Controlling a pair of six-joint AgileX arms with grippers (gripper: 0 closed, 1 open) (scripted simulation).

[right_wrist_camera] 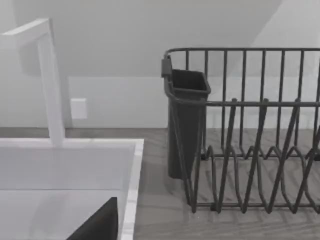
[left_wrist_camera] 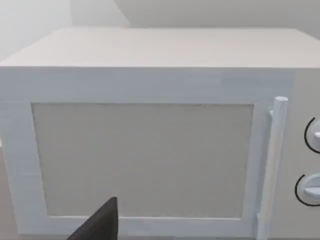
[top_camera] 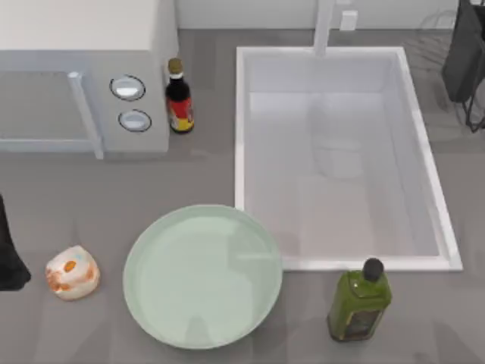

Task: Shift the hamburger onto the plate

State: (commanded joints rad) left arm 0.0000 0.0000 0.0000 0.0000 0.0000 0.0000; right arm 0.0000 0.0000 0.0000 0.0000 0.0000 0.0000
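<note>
A: Where does the hamburger (top_camera: 72, 272) sit?

B: On the counter (top_camera: 91, 189) near its left edge, toward the front, apart from the plate (top_camera: 203, 275). The plate is just to its right, in the front middle, and nothing lies on it yet, so I judge the move has not started.

A: Which way does the hamburger point?

B: It is a rounded lump, a little wider than deep in the top view, so its long axis runs roughly left to right along the counter's front edge. An orange patch faces up. It has no clear front.

A: And the arms?

B: The left arm shows as a dark shape at the counter's left edge, just beside the hamburger. Its wrist camera faces the microwave (top_camera: 83, 76) door, so the claw is not aimed down at the food. A dark finger (left_wrist_camera: 97, 225) shows in that view, but I cannot tell how wide the left claw stands. The right arm is out of the top view, its wrist camera facing the dish rack (right_wrist_camera: 250, 130) and the sink's right edge; I cannot tell its claw's state either.

A: Which arm suits the job?

B: The left, I judge: it is on the hamburger's side, with a short path to the plate. The soy sauce bottle (top_camera: 179, 98) and the olive oil bottle (top_camera: 359, 299) stand clear of that path.
</note>
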